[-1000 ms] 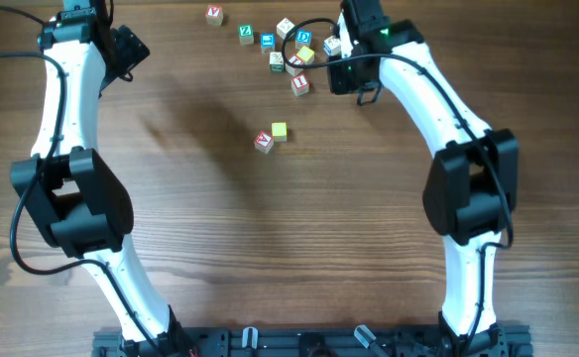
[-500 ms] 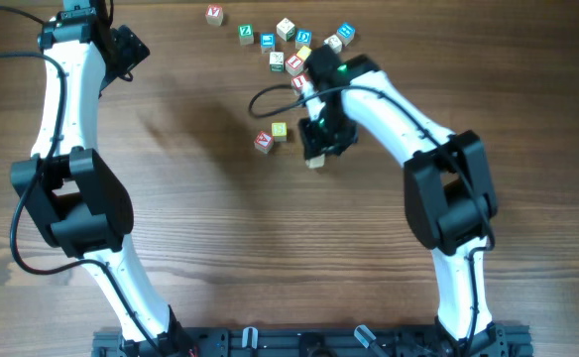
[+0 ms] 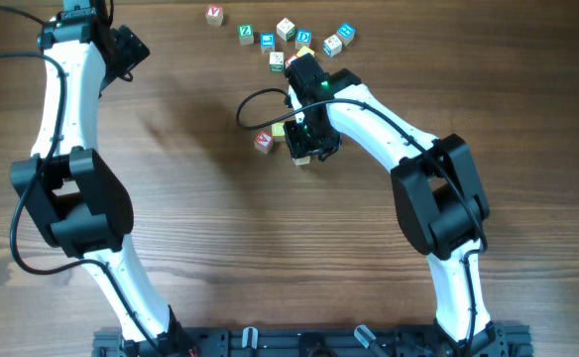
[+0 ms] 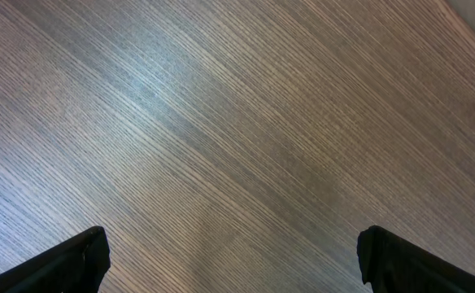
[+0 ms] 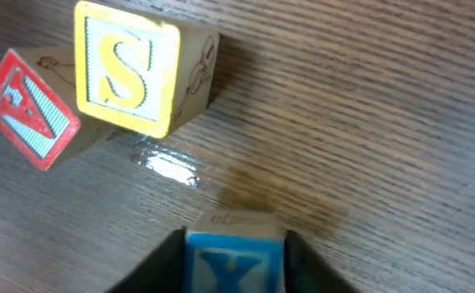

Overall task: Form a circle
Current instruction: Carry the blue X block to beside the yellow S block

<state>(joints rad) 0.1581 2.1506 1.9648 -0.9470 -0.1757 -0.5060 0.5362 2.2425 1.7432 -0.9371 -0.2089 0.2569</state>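
Observation:
My right gripper (image 3: pixel 304 151) is slightly open around a blue-lettered wooden cube (image 5: pixel 234 259), and its dark fingers stand loosely at both sides just above the table. Just beyond it a yellow S cube (image 5: pixel 128 69) and a red-lettered cube (image 5: pixel 30 98) sit side by side. From overhead the red cube (image 3: pixel 262 142) lies left of the yellow cube (image 3: pixel 279 129), which the right wrist partly covers. No circle shows in any view. My left gripper (image 4: pixel 233 252) hangs open over bare wood at the far left (image 3: pixel 131 50).
Several loose letter cubes lie scattered along the far edge, from one at the left (image 3: pixel 215 14) to a blue one at the right (image 3: pixel 345 33). A black cable (image 3: pixel 250 99) loops beside the right wrist.
The right arm swung from the far cube scatter down and left with the blue cube, to just right of the red and yellow pair. The left arm stayed still.

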